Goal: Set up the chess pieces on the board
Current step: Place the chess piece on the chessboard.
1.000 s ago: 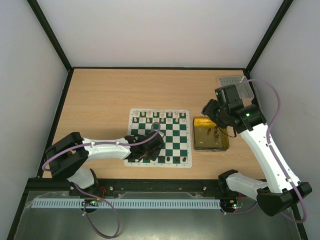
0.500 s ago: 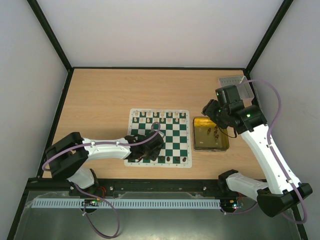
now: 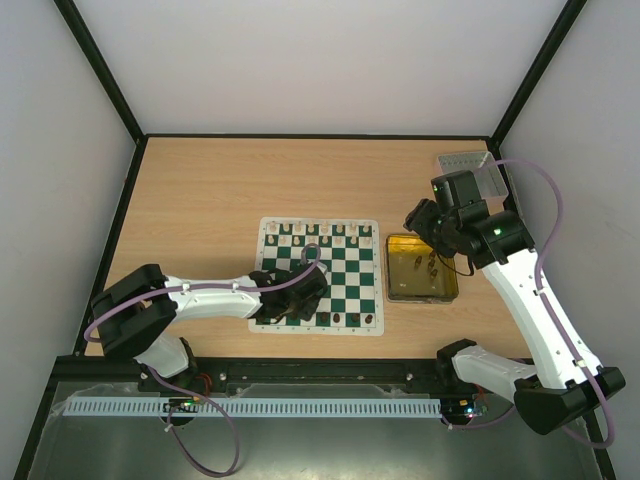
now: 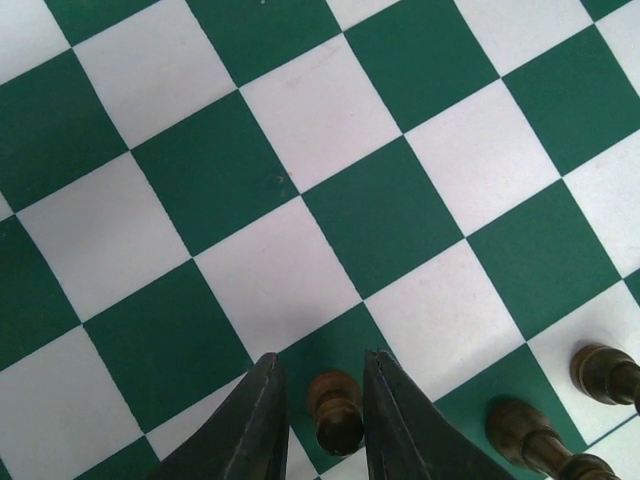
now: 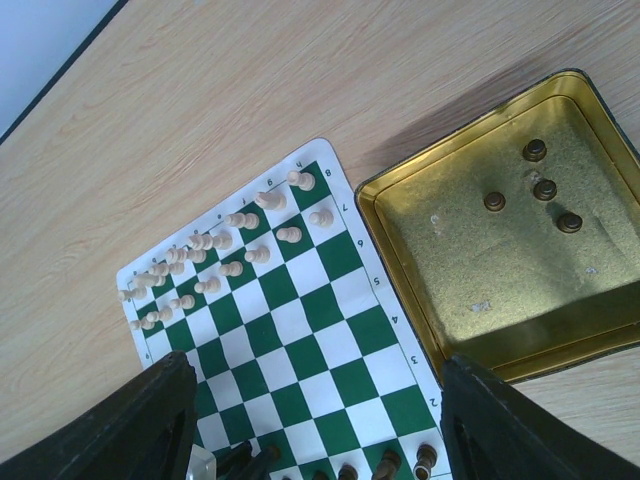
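The board [image 3: 345, 275] lies mid-table, with cream chess pieces [image 5: 230, 240] in its far rows and dark ones [image 5: 425, 460] along its near edge. My left gripper [image 4: 321, 358] is low over the near rows, open a little. Its fingers [image 4: 262, 420] flank a dark pawn [image 4: 335, 410] that stands on a green square, with a thin gap on each side. Two more dark pieces [image 4: 603, 370] stand to its right. My right gripper [image 5: 318, 362] hangs open and empty above the tray's far edge, beside the board.
A gold metal tray [image 3: 422, 294] right of the board holds several dark pieces [image 5: 545, 188]. A grey tray [image 3: 470, 165] sits at the far right corner. The left arm [image 3: 210, 295] lies across the table's near-left part.
The left jaws have parted slightly around the dark pawn. Neither arm has visibly shifted in the top view.
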Controlling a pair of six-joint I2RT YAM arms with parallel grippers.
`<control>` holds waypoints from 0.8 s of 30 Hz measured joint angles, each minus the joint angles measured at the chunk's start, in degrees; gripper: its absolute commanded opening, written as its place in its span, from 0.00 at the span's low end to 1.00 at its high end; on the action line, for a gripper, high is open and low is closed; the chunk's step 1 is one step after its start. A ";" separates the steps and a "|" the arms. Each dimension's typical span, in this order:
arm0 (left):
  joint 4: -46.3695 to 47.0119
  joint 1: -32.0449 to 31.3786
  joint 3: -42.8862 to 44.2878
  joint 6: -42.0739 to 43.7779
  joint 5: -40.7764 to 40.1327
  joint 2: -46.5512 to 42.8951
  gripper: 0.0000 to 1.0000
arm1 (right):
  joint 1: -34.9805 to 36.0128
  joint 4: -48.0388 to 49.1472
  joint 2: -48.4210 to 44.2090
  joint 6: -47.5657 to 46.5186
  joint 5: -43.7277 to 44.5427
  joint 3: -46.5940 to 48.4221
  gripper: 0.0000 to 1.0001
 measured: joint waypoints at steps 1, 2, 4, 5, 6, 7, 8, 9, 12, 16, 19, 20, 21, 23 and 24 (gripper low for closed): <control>-0.07 0.00 0.00 0.00 -0.26 -0.02 0.25 | 0.00 0.00 0.00 0.00 0.00 0.00 0.65; -0.13 0.00 0.00 -0.02 -0.48 -0.02 0.25 | 0.00 0.00 0.00 0.00 0.00 0.00 0.65; -0.20 0.00 0.00 -0.02 -0.79 -0.02 0.25 | 0.00 0.00 0.00 0.00 0.00 0.00 0.65; -0.22 0.00 0.00 -0.02 -0.92 -0.07 0.25 | 0.00 -0.02 0.00 0.00 0.00 0.00 0.65; -0.26 0.00 0.00 -0.02 -1.05 -0.11 0.25 | 0.00 -0.02 0.00 0.00 0.00 0.00 0.65; -0.31 0.00 0.00 -0.02 -1.11 -0.20 0.25 | 0.00 -0.02 -0.02 0.00 0.00 0.00 0.65; -0.35 0.00 0.00 -0.02 -1.22 -0.33 0.26 | 0.00 -0.02 -0.02 0.00 0.00 0.00 0.65; -0.35 0.00 0.02 -0.02 -1.25 -0.39 0.26 | 0.00 -0.02 -0.02 0.00 0.00 0.00 0.65; -0.35 0.00 0.02 0.02 -1.20 -0.63 0.28 | 0.00 -0.04 -0.07 0.02 0.00 0.00 0.65; -0.33 0.00 0.11 0.09 -0.85 -0.94 0.28 | 0.00 -0.09 -0.09 0.04 0.00 0.00 0.65; -0.26 0.00 0.13 0.13 -0.33 -1.03 0.28 | 0.00 -0.09 -0.09 0.17 0.02 0.00 0.65; -0.26 0.00 0.13 0.15 -0.17 -1.05 0.28 | 0.00 -0.09 -0.11 0.20 0.02 0.00 0.65; -0.26 0.00 0.13 0.22 -0.07 -1.09 0.28 | 0.00 -0.09 -0.15 0.20 0.02 0.00 0.65; -0.26 0.00 0.17 0.28 0.13 -1.20 0.28 | 0.00 -0.09 -0.28 0.22 0.02 0.00 0.65; -0.24 0.00 0.26 0.31 0.24 -1.22 0.28 | 0.00 -0.09 -0.39 0.22 0.02 0.00 0.65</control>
